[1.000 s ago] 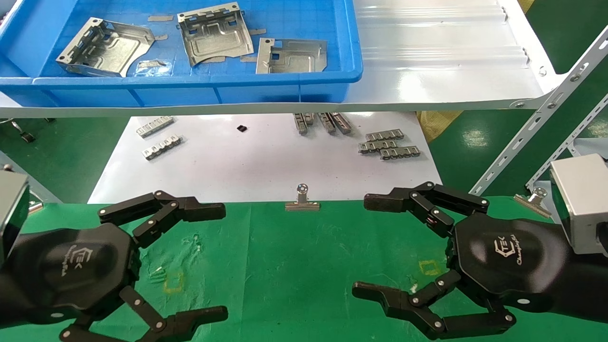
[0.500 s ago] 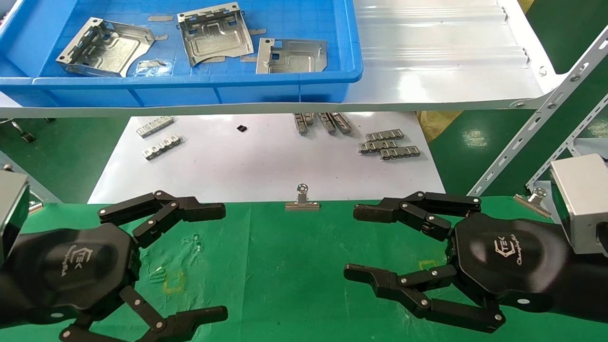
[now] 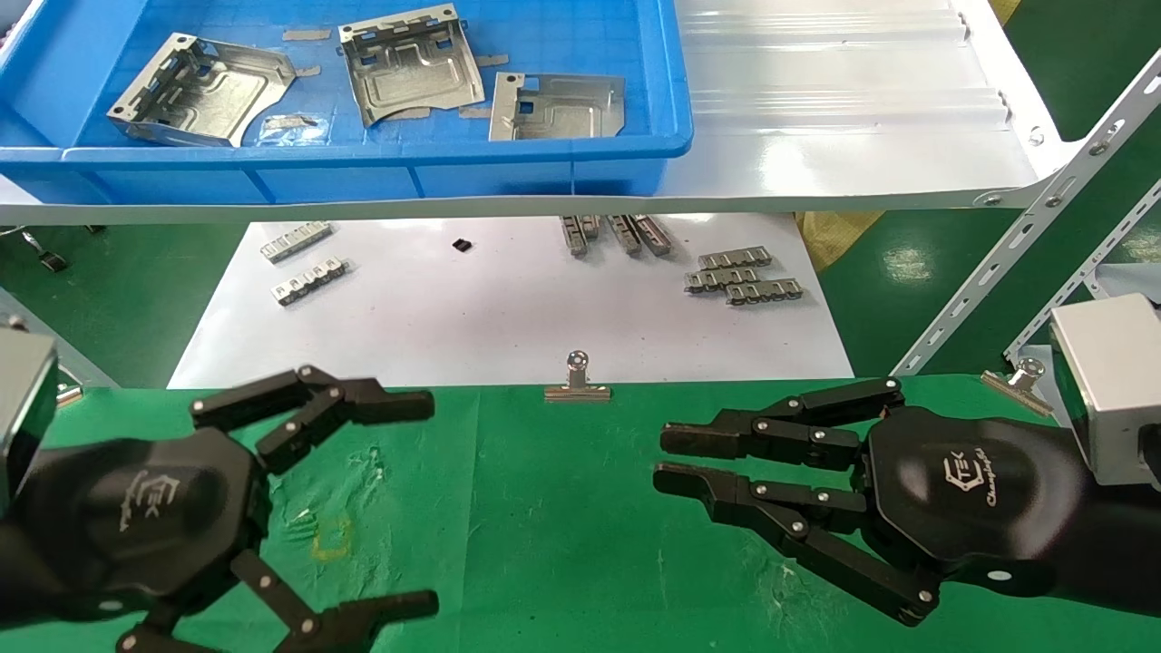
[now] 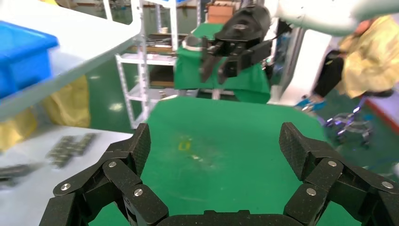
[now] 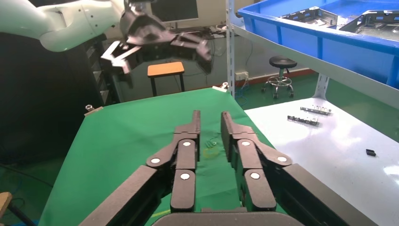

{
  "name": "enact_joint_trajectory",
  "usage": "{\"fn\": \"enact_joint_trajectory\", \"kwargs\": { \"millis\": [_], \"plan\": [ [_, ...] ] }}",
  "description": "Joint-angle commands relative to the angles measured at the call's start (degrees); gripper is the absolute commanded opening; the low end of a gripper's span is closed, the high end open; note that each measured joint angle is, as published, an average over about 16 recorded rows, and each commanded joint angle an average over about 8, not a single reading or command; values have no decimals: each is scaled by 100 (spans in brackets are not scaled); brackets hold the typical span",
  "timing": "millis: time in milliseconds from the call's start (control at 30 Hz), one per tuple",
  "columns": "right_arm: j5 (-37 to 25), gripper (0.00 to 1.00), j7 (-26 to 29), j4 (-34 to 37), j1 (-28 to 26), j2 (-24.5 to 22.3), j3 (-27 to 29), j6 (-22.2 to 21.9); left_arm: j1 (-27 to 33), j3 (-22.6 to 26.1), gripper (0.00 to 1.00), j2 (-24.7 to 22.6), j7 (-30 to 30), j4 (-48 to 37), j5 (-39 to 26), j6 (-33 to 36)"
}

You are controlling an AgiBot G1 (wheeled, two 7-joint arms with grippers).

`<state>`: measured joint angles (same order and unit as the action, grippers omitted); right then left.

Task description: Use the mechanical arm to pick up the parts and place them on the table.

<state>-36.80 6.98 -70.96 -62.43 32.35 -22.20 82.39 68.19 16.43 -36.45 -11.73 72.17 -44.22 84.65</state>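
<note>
Three shiny metal parts (image 3: 204, 91) (image 3: 408, 63) (image 3: 558, 107) lie in a blue tray (image 3: 363, 168) on the white shelf, far from both grippers. Two of them show in the right wrist view (image 5: 310, 15). My left gripper (image 3: 413, 503) hovers wide open and empty over the left of the green table (image 3: 544, 526); its fingers (image 4: 136, 150) frame bare cloth. My right gripper (image 3: 673, 459) hovers over the right of the table, fingers drawn together with a narrow gap, holding nothing; the right wrist view (image 5: 209, 127) shows the same.
A white sheet (image 3: 508, 317) beyond the table holds several narrow notched strips (image 3: 739, 277) (image 3: 304, 268). A binder clip (image 3: 577, 381) sits on the table's far edge. The white shelf (image 3: 843, 136) overhangs the sheet, with slotted struts (image 3: 1025, 227) at right. Yellow marks (image 3: 331, 537) dot the cloth.
My right gripper's fingers have closed from wide open to nearly together, empty. The left gripper has stayed open and shifted only slightly.
</note>
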Motion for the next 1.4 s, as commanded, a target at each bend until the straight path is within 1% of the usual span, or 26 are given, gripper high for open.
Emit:
{"fn": "enact_joint_trajectory", "kwargs": {
  "millis": [33, 167, 300, 533, 700, 833, 1033, 1167, 1400],
  "plan": [
    [0, 0, 0, 0, 0, 0, 0, 0, 158, -14, 100, 7, -25, 50, -47, -34],
    [0, 0, 0, 0, 0, 0, 0, 0, 1023, 149, 100, -335, -148, -447, -428, -139],
    [0, 0, 0, 0, 0, 0, 0, 0, 1925, 373, 100, -800, -67, -1367, -932, -246],
    [0, 0, 0, 0, 0, 0, 0, 0, 3275, 754, 100, -1460, 433, -3123, -1862, -487],
    [0, 0, 0, 0, 0, 0, 0, 0, 4032, 1018, 100, -1826, 824, -4160, -2492, -836],
    [0, 0, 0, 0, 0, 0, 0, 0, 4498, 1214, 100, -2055, 1021, -4883, -2907, -1119],
    [0, 0, 0, 0, 0, 0, 0, 0, 5062, 1539, 100, -2214, 1022, -5659, -3491, -1409],
    [0, 0, 0, 0, 0, 0, 0, 0, 5268, 1654, 100, -2176, 1034, -5951, -3694, -1462],
    [0, 0, 0, 0, 0, 0, 0, 0, 5508, 1723, 100, -1976, 1089, -6243, -3832, -1466]
  ]
}}
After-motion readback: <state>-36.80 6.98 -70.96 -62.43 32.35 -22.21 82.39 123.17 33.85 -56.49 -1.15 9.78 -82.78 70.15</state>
